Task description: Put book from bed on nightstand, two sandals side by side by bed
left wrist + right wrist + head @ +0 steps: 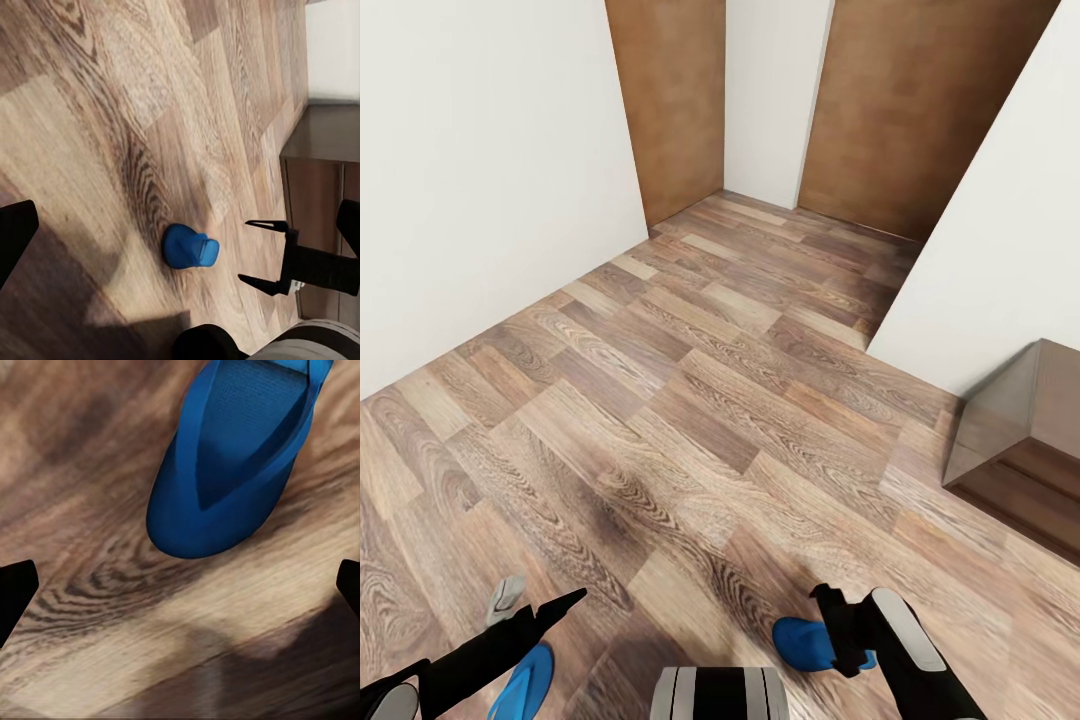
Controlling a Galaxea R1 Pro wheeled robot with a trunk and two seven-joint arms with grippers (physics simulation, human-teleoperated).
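From my head camera I look down on a wood-plank floor [690, 420] running between white walls [480, 170] toward two brown doors [670, 100] at the top of the frame. A dark brown cabinet [1020, 440] sits at the right edge, against the wall. At the bottom left, my left gripper [535, 605] reaches in with its fingers apart, and one blue sandal [525, 685] lies on the floor right under that arm, partly covered by it. At the bottom right, my right gripper [840, 630] hangs over the second sandal [805, 642], whose rounded end pokes out to the left of the fingers. I cannot tell from here whether the fingers touch it.

In my left wrist camera, the second sandal [190, 247] lies on the planks near the centre, well apart from my own dark fingertip [15, 232] at the left edge. My right gripper [266, 253] shows at the right with its two fingers spread, just beside that sandal. The cabinet [322, 180] stands at the far right.

In my right wrist camera, the sandal [232, 465] fills the upper middle of the frame, straps showing. My two fingertips [15, 592] sit at opposite lower edges, wide apart and gripping nothing
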